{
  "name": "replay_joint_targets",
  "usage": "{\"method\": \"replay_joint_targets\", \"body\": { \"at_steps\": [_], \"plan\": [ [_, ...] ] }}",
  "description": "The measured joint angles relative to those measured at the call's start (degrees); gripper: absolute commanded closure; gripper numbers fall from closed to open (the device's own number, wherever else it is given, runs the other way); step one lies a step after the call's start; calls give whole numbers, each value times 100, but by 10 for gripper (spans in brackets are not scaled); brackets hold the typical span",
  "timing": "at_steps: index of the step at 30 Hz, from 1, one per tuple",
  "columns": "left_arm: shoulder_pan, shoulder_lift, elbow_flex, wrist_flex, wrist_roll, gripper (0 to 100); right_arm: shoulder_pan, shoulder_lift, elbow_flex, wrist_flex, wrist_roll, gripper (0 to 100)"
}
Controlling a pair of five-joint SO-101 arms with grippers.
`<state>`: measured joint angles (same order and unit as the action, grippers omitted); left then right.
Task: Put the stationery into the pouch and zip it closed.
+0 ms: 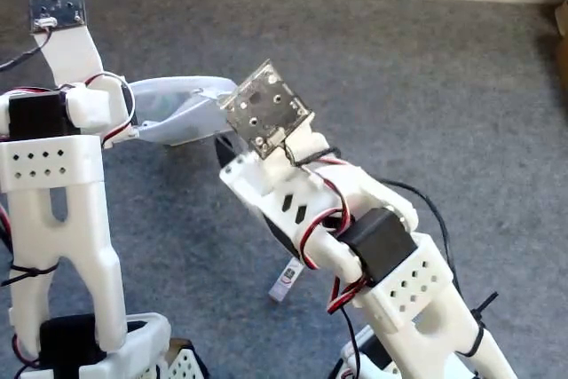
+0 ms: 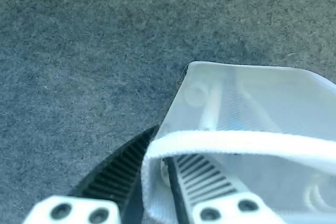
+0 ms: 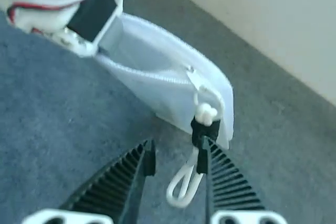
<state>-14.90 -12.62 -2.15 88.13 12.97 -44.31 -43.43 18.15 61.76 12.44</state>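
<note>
The left hand [image 2: 164, 153] was closed on one end of the white pouch [image 3: 157, 72], steadying it over the grey tabletop [image 1: 444, 86], while the right hand [image 3: 176, 153] stood open around the zip's pull cord [image 3: 185, 186], seemingly ready to grip it.

— What hides the pouch [image 1: 177, 111] from above?
— Both arms cover its ends; its contents [image 2: 210, 103] are blurred through the mesh; a small item [image 1: 284, 280] under the right arm is too small to tell.
</note>
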Motion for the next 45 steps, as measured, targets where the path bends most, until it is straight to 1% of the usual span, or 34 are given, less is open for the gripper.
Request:
{"method": "replay_joint_targets", "body": {
  "at_steps": [3,10,13,17,21,26,30,32,35,37,42,45],
  "plan": [
    [0,0,35,0,0,993,0,-316,0,738,-571,868],
    [0,-9,176,-18,0,993,0,-1108,-9,2057,-1899,864],
    [0,-9,185,-18,0,993,0,-1196,-9,2426,-2479,863],
    [0,-9,185,-35,0,993,0,-1213,527,2497,-3165,863],
    [0,-9,202,-35,0,993,0,-1204,1776,1978,-3552,863],
    [0,-9,202,-35,0,993,0,-1204,3288,985,-3640,863],
    [0,-9,202,-35,0,993,0,-1204,4053,387,-3754,862],
    [0,-9,202,-35,0,993,-9,-1196,4185,211,-4035,836],
    [0,-9,202,-35,0,993,-9,-1196,4220,88,-4422,739],
    [0,-9,202,-35,0,993,-9,-1196,4220,62,-4607,703],
    [0,-9,202,-35,0,993,-237,-1196,4220,-26,-4862,705],
    [0,-9,202,-35,0,993,-352,-1160,4220,-176,-4976,725]
  ]
}}
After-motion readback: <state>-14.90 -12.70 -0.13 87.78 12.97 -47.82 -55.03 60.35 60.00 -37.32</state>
